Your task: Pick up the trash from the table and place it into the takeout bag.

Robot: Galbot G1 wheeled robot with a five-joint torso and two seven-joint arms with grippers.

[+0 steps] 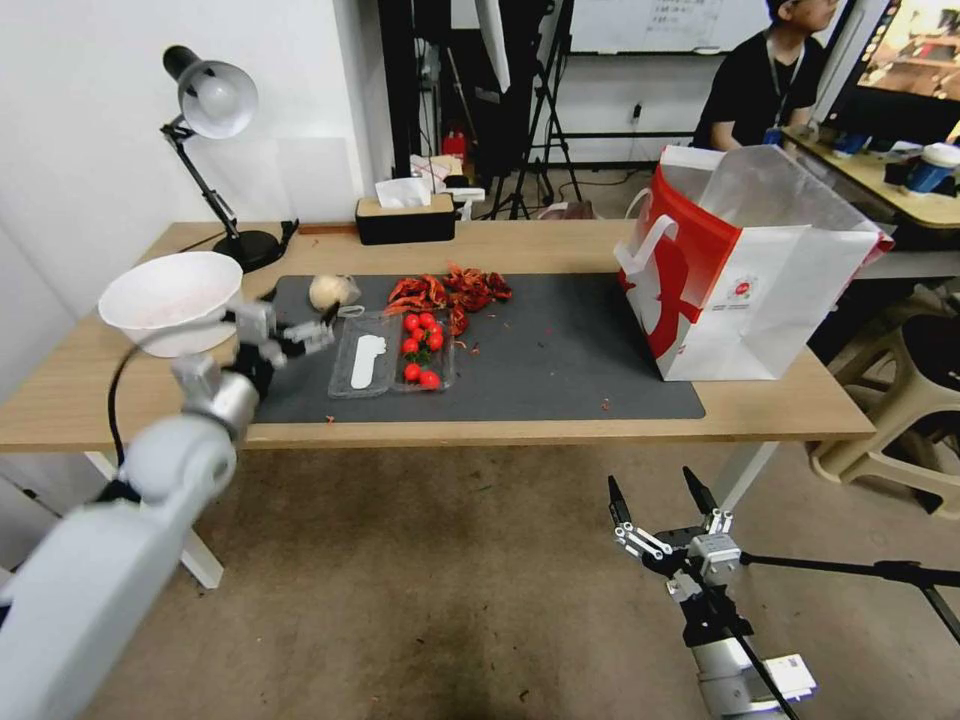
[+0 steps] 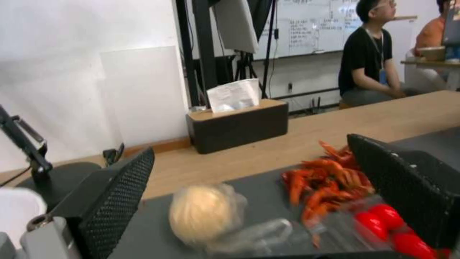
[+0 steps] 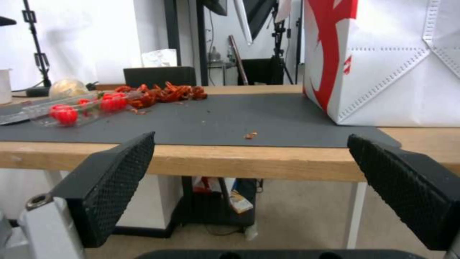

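Over on the left, a white bowl [image 1: 170, 298] is sitting beside a black desk lamp [image 1: 212, 150] at the table's [image 1: 560, 425] far left end. The left gripper [image 1: 318, 333] is hovering just over the left edge of the dark grey mat [image 1: 560, 360], its fingers [image 2: 117, 194] standing wide apart and gripping nothing. Framed between them in the left wrist view, the pale plastic-wrapped lump [image 2: 206, 212] is lying on the mat, close ahead of the gripper. Moving right, a clear plastic tray [image 1: 392, 362] of red cherry tomatoes [image 1: 422, 345] is resting on the mat, with a heap of red crayfish shells [image 1: 448, 290] just behind it. A black tissue box [image 1: 405, 215] is sitting at the table's back edge. Further right, the takeout bag [image 1: 745, 280], white with red side panels, is standing upright and open-mouthed at the mat's right end. Lower right, the right gripper [image 1: 660, 490] is hanging in front of the table, roughly level with its top, well apart from everything, fingers [image 3: 115, 176] spread wide and empty.
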